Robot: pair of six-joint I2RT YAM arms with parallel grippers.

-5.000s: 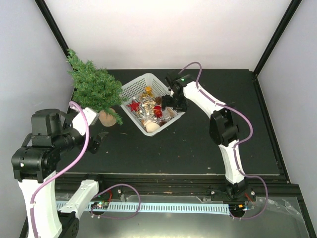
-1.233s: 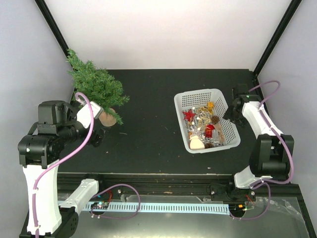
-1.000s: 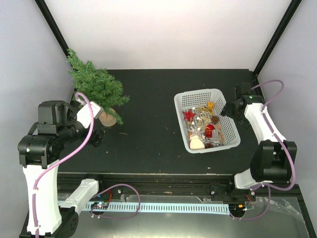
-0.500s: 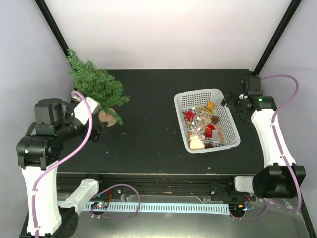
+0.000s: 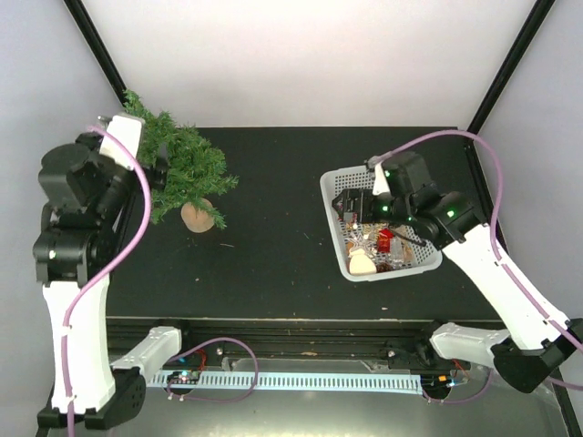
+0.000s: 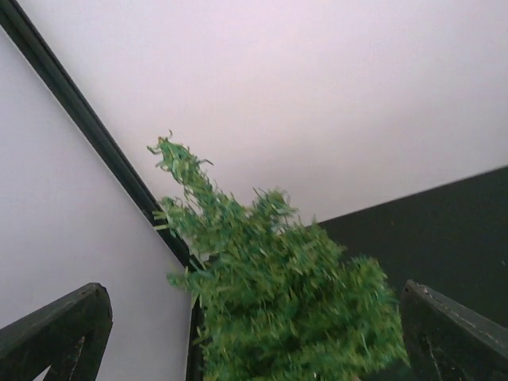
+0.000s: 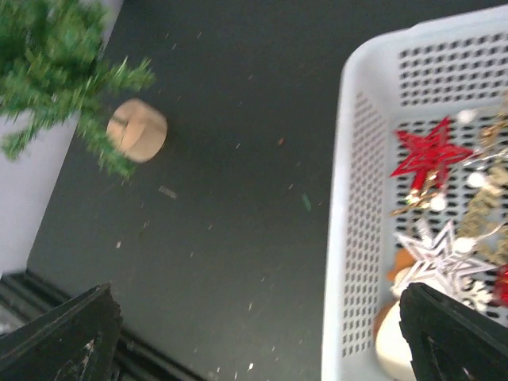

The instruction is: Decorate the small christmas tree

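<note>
Greenery of the small christmas tree [image 5: 182,164] is seen at the far left of the black table [image 5: 273,246], upright on its tan base [image 5: 198,216]. It is framed by the left gripper [image 6: 254,290], whose fingers are spread wide and grasp nothing. To the right, a white basket [image 5: 332,182] of ornaments is overhung at its left rim by the right gripper [image 7: 255,294], likewise spread and empty.

The small christmas tree [image 6: 274,302] is blurred in the left wrist view, its base cut off below; the basket [image 7: 353,238] runs off the right wrist view's right edge; several ornaments [image 7: 432,151] are too blurred to name.
</note>
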